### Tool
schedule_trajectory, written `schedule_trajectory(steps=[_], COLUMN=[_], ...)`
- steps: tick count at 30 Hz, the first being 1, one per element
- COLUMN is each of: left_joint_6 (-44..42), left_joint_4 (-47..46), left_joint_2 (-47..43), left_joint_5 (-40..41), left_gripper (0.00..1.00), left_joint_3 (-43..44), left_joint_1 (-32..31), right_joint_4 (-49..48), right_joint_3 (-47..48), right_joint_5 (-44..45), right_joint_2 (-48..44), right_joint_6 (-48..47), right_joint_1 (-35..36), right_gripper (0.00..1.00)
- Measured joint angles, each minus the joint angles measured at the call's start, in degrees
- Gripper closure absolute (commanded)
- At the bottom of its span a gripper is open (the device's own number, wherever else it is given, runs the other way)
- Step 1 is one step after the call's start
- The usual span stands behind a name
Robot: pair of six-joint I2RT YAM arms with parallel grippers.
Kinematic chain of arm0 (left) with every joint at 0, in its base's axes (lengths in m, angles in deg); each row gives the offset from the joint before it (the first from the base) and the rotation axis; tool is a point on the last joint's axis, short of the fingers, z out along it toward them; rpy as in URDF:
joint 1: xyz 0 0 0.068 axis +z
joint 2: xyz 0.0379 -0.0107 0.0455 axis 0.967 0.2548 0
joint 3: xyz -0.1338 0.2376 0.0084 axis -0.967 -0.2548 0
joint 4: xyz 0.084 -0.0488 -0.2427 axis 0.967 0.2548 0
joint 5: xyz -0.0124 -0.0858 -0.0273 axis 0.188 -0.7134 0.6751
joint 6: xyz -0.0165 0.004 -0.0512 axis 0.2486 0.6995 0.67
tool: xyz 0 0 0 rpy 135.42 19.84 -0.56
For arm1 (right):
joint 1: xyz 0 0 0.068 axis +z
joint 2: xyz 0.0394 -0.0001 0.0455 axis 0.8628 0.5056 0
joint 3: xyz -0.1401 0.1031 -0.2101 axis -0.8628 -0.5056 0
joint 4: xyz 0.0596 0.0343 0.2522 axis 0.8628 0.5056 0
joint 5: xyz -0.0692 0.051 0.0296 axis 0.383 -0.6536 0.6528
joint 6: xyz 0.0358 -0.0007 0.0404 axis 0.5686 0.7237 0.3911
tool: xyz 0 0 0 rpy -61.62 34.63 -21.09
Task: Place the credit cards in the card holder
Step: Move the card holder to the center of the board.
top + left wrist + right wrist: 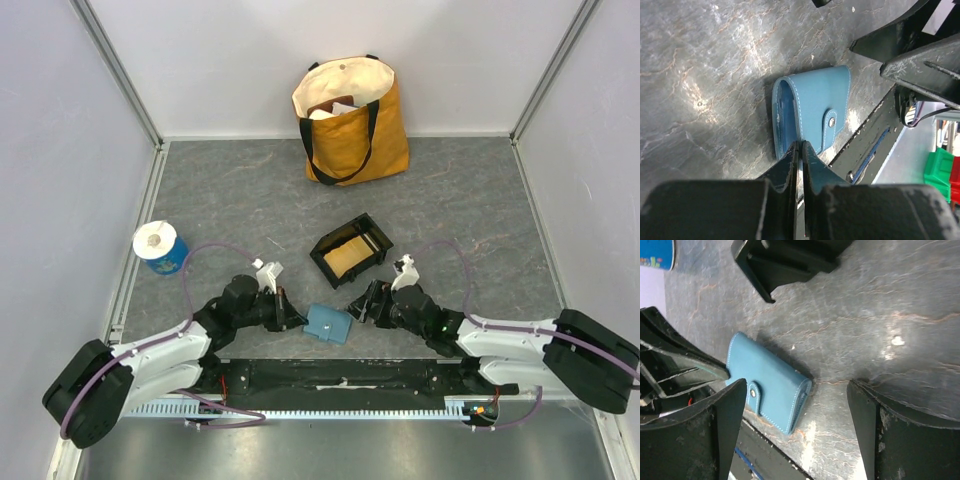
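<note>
card holder (815,105) closed | left gripper (800,145) narrow at its edge | right gripper (797,385) wide

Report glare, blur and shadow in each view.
Top external: even light, sharp, card holder barely shadowed. Left wrist: glare streaks across the table, left end effector blurred up close. Right wrist: one bright glare spot on the table, right end effector soft-edged.

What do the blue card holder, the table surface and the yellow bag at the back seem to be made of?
The card holder: probably leather or imitation leather, smooth, matte; pale stitching runs along its edges, with a metallic-looking snap. The table surface: a grey, stone-patterned sheet, slightly glossy from the reflections; stone or print, unclear. The bag: apparently cloth, mustard outside, cream inside, softly folded.
</note>
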Motion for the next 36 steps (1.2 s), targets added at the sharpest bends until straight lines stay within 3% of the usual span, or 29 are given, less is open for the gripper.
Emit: schedule_trajectory(steps=[2, 4, 5, 9, 14, 19, 24, 28, 36], left_joint_6=[2.19, 4.52, 5.22, 7.98, 7.41, 2.32, -5.03, -8.24, -10.47], left_joint_4=[-2.21, -3.63, -3.91, -1.66, 7.80, 14.56, 13.14, 10.45, 6.36], left_joint_2=[-1.11, -1.62, -1.62, -1.99, -7.80, -7.48, 5.60, 13.20, 19.41], left_joint_5=[0.37, 0.46, 0.52, 1.40, 6.47, 13.84, 13.75, 10.27, 1.99], left_gripper=[0.94, 0.63, 0.54, 0.34, 0.14, 0.10, 0.11, 0.15, 0.18], left_joint_3=[-1.86, -3.63, -4.15, -4.17, 0.09, 8.24, 17.09, 18.05, 16.79], left_joint_1=[-0.33, -0.74, -0.98, -1.57, -2.29, -2.25, -1.57, -0.79, -0.59], right_joint_4=[-1.90, -4.28, -5.60, -7.85, 3.67, 16.31, 19.32, 18.38, 11.50], right_joint_3=[0.09, 0.96, 1.51, 2.91, 6.51, 7.04, 6.75, 6.78, 6.82], right_joint_5=[-2.45, -5.31, -6.73, -9.31, -6.62, -4.33, -8.33, -11.23, -10.29], right_joint_2=[1.77, 4.72, 6.54, 10.21, 6.86, -4.52, -11.43, -9.22, 5.09], right_joint_6=[-0.63, -0.98, -0.94, -0.96, -3.50, -5.09, -4.66, -3.63, 0.94], right_joint_1=[-0.33, -0.35, -0.37, -0.35, -0.31, -0.31, 1.77, 7.23, 14.88], right_gripper=[0.16, 0.19, 0.20, 0.21, 0.21, 0.32, 0.39, 0.39, 0.41])
